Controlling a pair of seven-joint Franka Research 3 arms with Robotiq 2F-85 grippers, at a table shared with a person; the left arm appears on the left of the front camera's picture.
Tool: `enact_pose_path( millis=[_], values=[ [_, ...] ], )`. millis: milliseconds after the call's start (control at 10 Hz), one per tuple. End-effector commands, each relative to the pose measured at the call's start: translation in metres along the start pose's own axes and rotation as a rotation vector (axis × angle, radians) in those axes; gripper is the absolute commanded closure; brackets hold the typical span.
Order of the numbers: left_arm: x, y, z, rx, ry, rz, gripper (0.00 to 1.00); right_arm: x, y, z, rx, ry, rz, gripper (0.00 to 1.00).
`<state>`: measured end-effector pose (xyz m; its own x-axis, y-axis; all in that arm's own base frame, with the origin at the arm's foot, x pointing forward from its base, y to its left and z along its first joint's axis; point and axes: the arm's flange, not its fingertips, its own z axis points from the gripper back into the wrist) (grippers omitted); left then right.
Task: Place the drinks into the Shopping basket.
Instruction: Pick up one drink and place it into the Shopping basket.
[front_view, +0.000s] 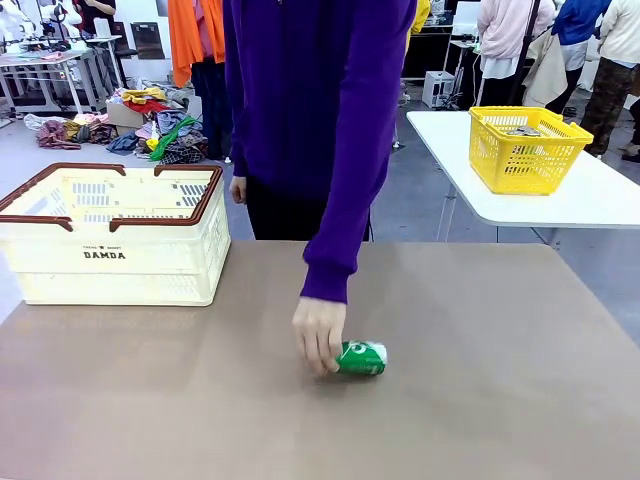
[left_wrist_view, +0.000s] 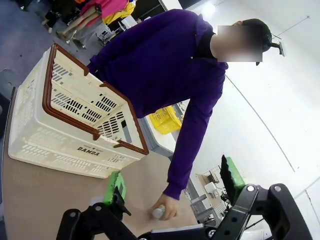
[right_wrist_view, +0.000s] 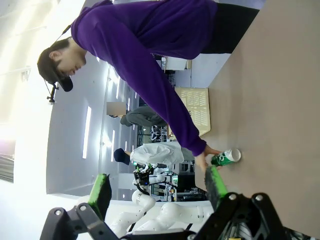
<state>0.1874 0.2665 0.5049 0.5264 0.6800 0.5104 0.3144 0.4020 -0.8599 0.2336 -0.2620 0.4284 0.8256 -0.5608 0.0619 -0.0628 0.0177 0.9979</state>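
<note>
Presently the green can (front_view: 362, 357) lies on its side on the table (front_view: 500, 400), well apart from the Shopping basket (front_view: 120, 272), to the basket's right and nearer me, long axis across the table with the silver top pointing away from the basket. My left gripper (left_wrist_view: 173, 181) and right gripper (right_wrist_view: 157, 189) both hang released, holding nothing; I judge the right slightly nearer. The person's hand (front_view: 318, 335) covers the can's basket-side end.

A green can (front_view: 362, 358) lies on its side, its length running nine-to-three o'clock, with the empty cream, brown-rimmed Shopping basket (front_view: 110, 270) upright at its ten o'clock.
</note>
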Motion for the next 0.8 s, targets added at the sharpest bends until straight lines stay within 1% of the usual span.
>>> enact_pose_path(
  millis=[0,700],
  values=[
    [0.0034,0.0002,0.0003,-0.016,-0.010,-0.021,0.00,0.0010,0.0037,0.0019,0.006,0.004,0.010,0.00],
    [0.0034,0.0002,0.0003,-0.016,-0.010,-0.021,0.00,0.0010,0.0037,0.0019,0.006,0.004,0.010,0.00]
  ],
)
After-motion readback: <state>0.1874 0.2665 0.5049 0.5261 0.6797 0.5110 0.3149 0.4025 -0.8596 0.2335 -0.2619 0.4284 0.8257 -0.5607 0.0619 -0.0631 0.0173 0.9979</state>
